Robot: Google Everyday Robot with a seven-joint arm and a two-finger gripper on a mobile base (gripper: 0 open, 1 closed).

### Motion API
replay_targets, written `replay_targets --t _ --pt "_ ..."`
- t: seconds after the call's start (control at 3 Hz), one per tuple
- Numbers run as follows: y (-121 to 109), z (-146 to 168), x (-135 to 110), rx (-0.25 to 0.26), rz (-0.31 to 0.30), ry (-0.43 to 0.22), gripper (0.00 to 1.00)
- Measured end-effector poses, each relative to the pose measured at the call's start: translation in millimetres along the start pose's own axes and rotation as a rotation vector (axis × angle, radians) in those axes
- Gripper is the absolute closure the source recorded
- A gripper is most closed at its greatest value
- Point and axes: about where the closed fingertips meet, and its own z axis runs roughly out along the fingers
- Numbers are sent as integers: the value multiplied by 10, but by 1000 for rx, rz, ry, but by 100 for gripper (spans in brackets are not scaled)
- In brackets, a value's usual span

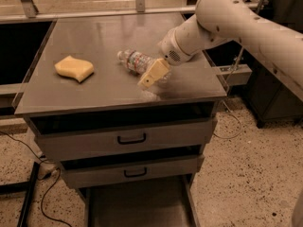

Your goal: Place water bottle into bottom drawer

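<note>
The water bottle (135,60) lies on its side on the grey cabinet top (94,41), its white cap pointing left. My gripper (150,75) hangs on the white arm that comes in from the upper right, and its tan fingers (154,73) sit just right of and in front of the bottle, low over the top. Part of the bottle near its right end is hidden behind the gripper. The bottom drawer (137,205) is pulled out at the foot of the cabinet and shows a flat grey floor.
A yellow sponge (74,68) lies on the left of the cabinet top. Two closed drawer fronts with black handles (131,139) sit below the top. Cables (28,174) run over the speckled floor at the left. A dark cabinet (279,98) stands at the right.
</note>
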Motion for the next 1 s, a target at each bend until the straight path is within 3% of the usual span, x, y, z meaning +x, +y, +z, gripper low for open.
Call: replay_targets --t 0.33,1.0 --pt "-28 86 43 -6 25 11 0" --pt "-28 87 43 -6 25 11 42"
